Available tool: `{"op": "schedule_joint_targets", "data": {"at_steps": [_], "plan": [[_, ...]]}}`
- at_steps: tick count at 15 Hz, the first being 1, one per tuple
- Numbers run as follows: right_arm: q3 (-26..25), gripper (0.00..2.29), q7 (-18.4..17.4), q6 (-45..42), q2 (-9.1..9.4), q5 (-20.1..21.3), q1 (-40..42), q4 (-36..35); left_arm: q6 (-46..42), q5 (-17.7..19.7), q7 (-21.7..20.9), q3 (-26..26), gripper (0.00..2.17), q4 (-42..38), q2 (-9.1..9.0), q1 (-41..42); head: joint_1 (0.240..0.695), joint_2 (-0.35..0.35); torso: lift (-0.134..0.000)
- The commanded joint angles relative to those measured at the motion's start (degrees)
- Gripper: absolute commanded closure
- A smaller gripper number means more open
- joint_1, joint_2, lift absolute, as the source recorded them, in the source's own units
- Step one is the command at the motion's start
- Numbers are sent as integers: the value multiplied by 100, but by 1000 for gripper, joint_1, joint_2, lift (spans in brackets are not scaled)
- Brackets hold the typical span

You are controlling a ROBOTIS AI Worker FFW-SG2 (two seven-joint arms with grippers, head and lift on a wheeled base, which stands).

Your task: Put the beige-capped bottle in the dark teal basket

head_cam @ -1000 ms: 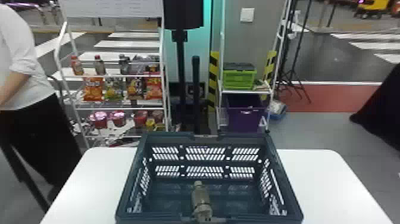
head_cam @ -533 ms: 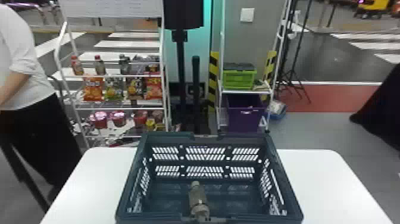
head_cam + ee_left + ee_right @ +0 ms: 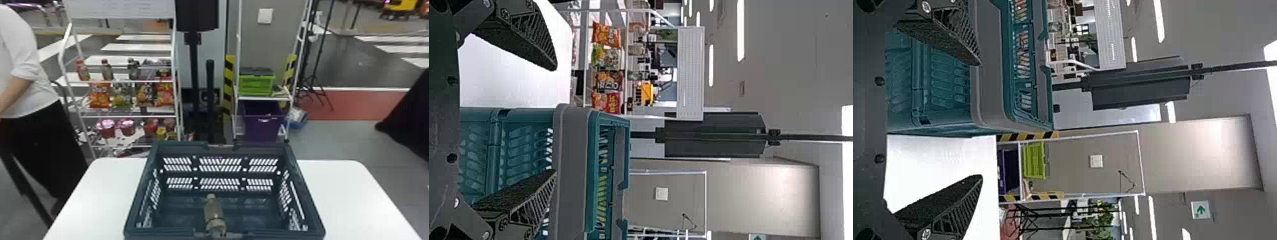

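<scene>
My left tool [image 3: 554, 120] stands wide open, gripping nothing; my right tool [image 3: 980, 120] matches it, equally empty. The beige-capped bottle [image 3: 214, 213] is inside my dark teal basket [image 3: 178, 147] (narrow end away from me), near the close wall. The basket sits on my white desk [image 3: 348, 191].

Dark teal slotted rectangular basket [image 3: 178, 147]: plastic, mostly matt. Beige-capped cylindrical bottle [image 3: 214, 212]: appears plastic. White round-cornered surface [image 3: 344, 191]: smooth. Left hand [image 3: 554, 120]: black tapered fingers [image 3: 531, 47], matt, rough.
</scene>
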Motion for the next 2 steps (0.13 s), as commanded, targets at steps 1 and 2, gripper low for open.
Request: {"op": "schedule_joint_targets", "data": {"at_steps": [1, 2], "plan": [[-51, 83, 0, 7, 0, 0, 51, -108, 70, -69, 127, -127, 161, -128, 39, 79, 499, 0, 0], [-69, 83, 0, 7, 0, -8, 69, -125, 158, -105, 188, -170, 161, -199, 56, 114, 499, 0, 0]]}}
